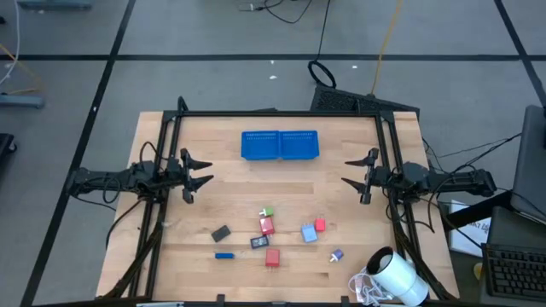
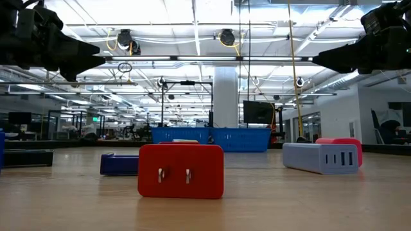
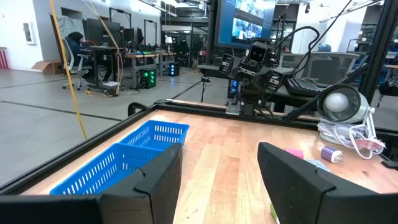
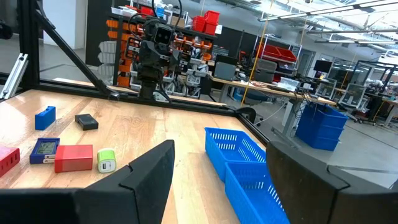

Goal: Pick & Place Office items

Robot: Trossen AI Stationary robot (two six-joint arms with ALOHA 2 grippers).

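Note:
The office items lie scattered on the near half of the wooden table: a dark grey block (image 1: pixel 222 233), a small blue piece (image 1: pixel 223 255), red blocks (image 1: pixel 267 225) (image 1: pixel 272 257) (image 1: pixel 320 225), a light blue block (image 1: pixel 309 233) and a purple piece (image 1: pixel 336 255). The low view shows a red block (image 2: pixel 181 170) closest. My left gripper (image 1: pixel 207 170) hovers open at the table's left side, pointing level toward the middle. My right gripper (image 1: pixel 346 171) hovers open at the right side, facing it. Neither has anything between its fingers.
A blue mesh two-part tray (image 1: pixel 280 145) stands at the far middle of the table. A big white cylinder (image 1: pixel 397 275) with a coiled cord lies at the near right corner. A black frame (image 1: pixel 281 114) runs along the table's far and side edges.

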